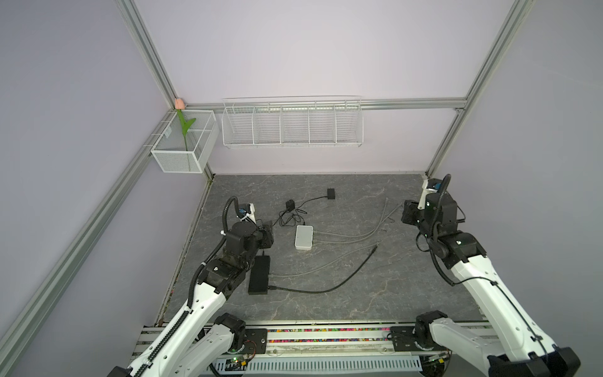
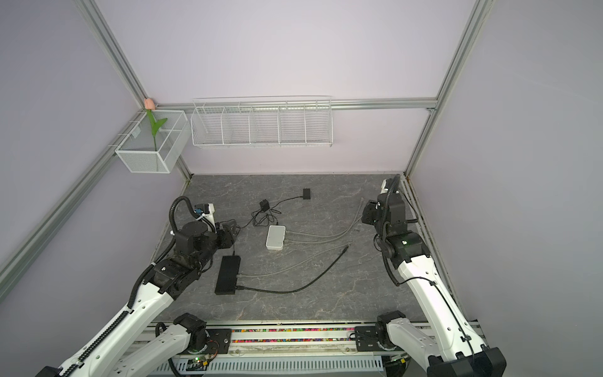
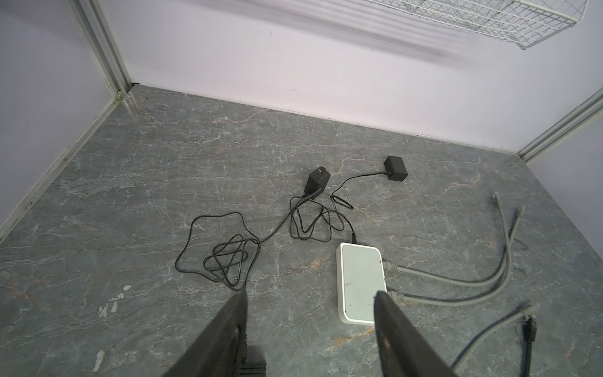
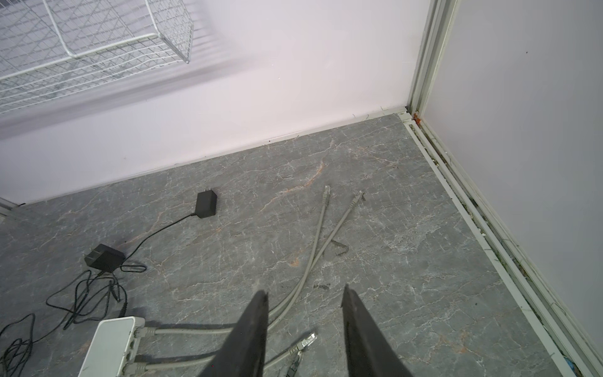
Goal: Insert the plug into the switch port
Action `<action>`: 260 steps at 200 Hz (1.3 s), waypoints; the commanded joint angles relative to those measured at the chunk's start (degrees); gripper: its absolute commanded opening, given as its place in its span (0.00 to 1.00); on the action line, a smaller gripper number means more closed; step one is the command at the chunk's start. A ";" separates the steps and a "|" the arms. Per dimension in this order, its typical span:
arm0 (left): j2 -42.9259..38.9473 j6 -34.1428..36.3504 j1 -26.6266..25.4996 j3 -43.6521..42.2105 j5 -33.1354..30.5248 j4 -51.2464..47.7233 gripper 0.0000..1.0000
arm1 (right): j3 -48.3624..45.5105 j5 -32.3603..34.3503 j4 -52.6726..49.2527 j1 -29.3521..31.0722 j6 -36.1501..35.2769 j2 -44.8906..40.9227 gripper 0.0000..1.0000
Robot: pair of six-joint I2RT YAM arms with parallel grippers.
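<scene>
top views: high, looking down on whole table (image 1: pixel 359 300) | wrist views: low, past jaws, both share white switch (image 3: pixel 359 280)

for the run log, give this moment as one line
left gripper open | right gripper open | switch two grey cables in | loose plug on table

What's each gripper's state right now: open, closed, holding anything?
Left gripper: open, fingers apart, holding nothing.
Right gripper: open, fingers apart, holding nothing.

No lettering can be read anywhere, even on the switch (image 3: pixel 359 277)
</scene>
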 commanded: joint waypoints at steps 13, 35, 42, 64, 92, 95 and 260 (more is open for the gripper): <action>-2.45 2.44 0.24 0.14 -4.43 -1.74 0.64 | -4.25 1.16 2.10 0.15 -3.87 -3.08 0.41; -3.75 3.36 0.24 -0.79 -6.35 -1.76 0.65 | -6.62 0.15 3.73 0.31 -4.89 -5.11 0.40; -3.97 3.63 0.23 -0.97 -6.82 -1.88 0.65 | -7.77 -0.05 3.76 0.30 -4.94 -5.60 0.40; -3.91 4.15 0.24 -1.45 -8.46 -2.40 0.65 | -8.96 -0.08 2.93 0.23 -5.60 -6.44 0.40; -6.79 3.82 0.22 -3.11 -10.57 -1.75 0.66 | -7.76 -2.64 -0.98 0.28 -6.74 -6.68 0.41; -6.97 3.84 0.22 -3.31 -10.81 -1.59 0.66 | -7.76 -3.15 -1.13 0.25 -6.79 -6.81 0.42; -10.05 4.47 0.24 -10.57 -19.06 2.28 0.71 | -15.26 -0.92 -1.95 0.30 -9.12 -15.01 0.85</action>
